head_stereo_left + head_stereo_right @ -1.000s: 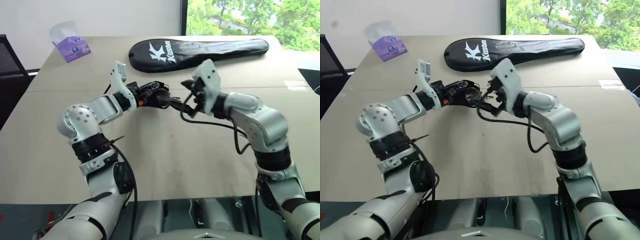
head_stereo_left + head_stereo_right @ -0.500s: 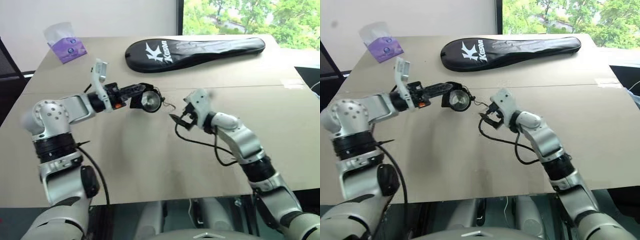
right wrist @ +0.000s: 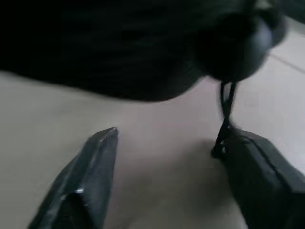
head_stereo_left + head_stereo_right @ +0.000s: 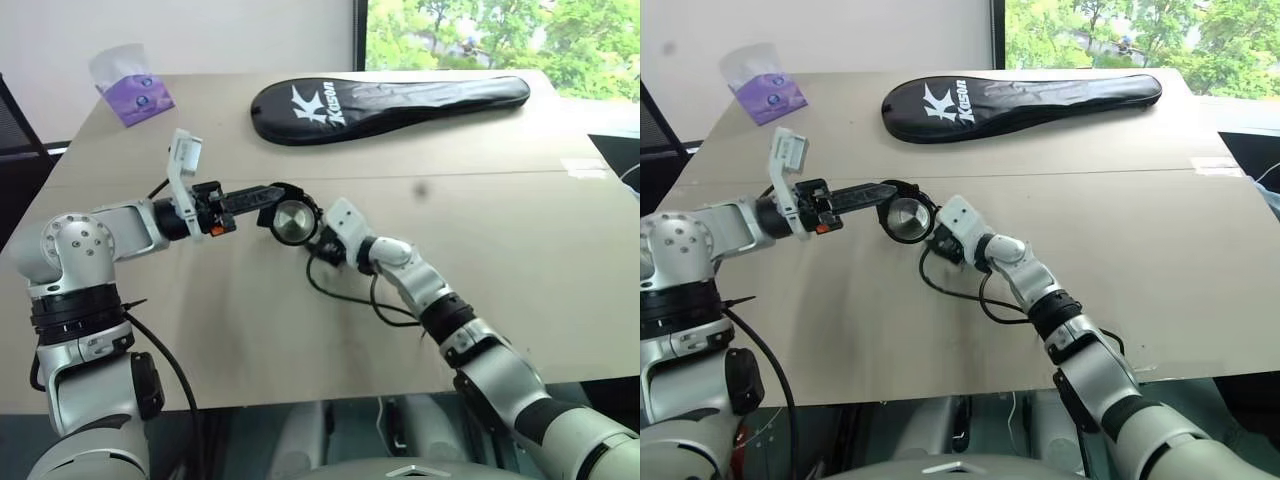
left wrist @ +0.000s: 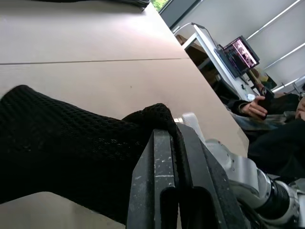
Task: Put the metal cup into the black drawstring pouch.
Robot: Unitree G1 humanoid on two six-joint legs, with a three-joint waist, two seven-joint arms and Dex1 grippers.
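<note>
While the left gripper (image 5: 167, 157) pinches the rim of the black drawstring pouch (image 5: 71, 152) flat between its two fingers, the bag hangs above the tan table (image 4: 500, 250) with its mouth turned toward the robot. Inside that mouth sits the metal cup (image 4: 293, 219), its round silver end showing within the ring of black fabric. The pouch's mesh cloth folds over the tip of the left gripper's fingers in the left wrist view.

The right gripper (image 3: 167, 148) is just beside the pouch, on its right and a little lower, close over the tabletop. Its two dark fingers stand apart with bare table between them; they hold nothing. A thin black cord (image 3: 225, 107) drops from a dark round bead (image 3: 238, 47) at the pouch's edge and touches the inner side of one finger (image 3: 257, 162).

Farther back on the table lies a long black racket cover (image 4: 390, 97) with white lettering, well apart from the grippers. A purple tissue pack (image 4: 140, 90) sits near the far left corner.
</note>
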